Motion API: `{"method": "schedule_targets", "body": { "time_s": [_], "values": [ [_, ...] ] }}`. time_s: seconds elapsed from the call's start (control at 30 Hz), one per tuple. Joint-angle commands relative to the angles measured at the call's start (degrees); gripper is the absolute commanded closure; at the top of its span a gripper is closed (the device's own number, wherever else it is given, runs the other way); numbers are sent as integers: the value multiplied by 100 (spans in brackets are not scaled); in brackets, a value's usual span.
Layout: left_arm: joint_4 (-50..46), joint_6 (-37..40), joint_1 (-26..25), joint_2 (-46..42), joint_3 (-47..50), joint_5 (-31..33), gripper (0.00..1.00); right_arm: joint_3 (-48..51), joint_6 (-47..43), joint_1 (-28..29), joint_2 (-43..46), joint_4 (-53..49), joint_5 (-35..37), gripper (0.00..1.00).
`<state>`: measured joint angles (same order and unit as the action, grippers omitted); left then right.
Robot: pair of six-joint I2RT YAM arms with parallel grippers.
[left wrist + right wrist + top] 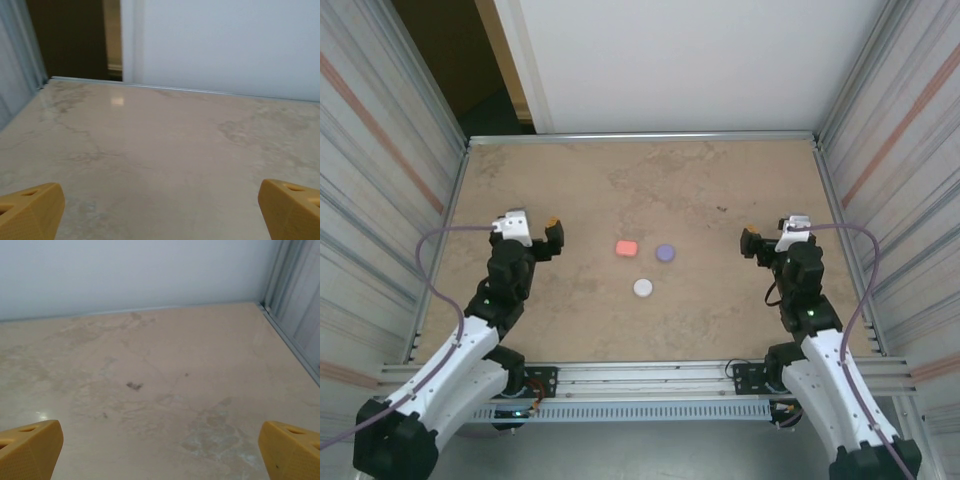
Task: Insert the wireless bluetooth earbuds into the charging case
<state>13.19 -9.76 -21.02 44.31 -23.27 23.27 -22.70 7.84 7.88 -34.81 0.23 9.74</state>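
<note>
While hands (160, 210) (160, 450) gape (both empty), 3 cases (626, 247) (665, 253) (643, 288) ctr.

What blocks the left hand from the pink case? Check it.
Probably nothing; it looks reachable. The left hand is open, and only bare table lies between it and the pink case.

White-and-black arms (460, 352), lilac cables (440, 234)

No lettering, label, brand, number or sign could be read. The coral-pink case (627, 247), the purple case (665, 253) at its 3 o'clock and the white case (643, 288) showed too small for any print.
</note>
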Motion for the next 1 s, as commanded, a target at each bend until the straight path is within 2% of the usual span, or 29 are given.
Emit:
{"method": "schedule_targets", "body": {
  "time_s": [0.0, 0.1, 0.2, 0.43, 0.57, 0.8, 0.93, 0.97],
  "values": [
    [664, 168, 268, 411, 32, 284, 1, 327, 14, -427, -349, 1140, -332, 1],
    [665, 180, 502, 914, -106, 283, 1, 789, 271, -877, -655, 2176, -747, 1],
    [1034, 455, 555, 1356, -76, 232, 1, 1014, 307, -1167, -1085, 2750, -939, 1],
    [1845, 1103, 596, 2256, -23, 205, 1, 1239, -108, -1271, -2546, 4290, -1136, 1],
    [2295, 1392, 695, 2548, 29, -112, 1, 1203, -169, -1293, -3467, 5244, -1358, 1],
    [2698, 1596, 1064, 2535, 169, -865, 1, 1067, -212, -1290, -4826, 6183, -1648, 1],
    [2632, 1596, 1213, 2486, 226, -1017, 1, 877, -224, -1293, -5321, 6309, -1710, 1],
    [2570, 1608, 1234, 2486, 226, -1034, 1, 750, -234, -1296, -5292, 6028, -1728, 1]
  ]
}}
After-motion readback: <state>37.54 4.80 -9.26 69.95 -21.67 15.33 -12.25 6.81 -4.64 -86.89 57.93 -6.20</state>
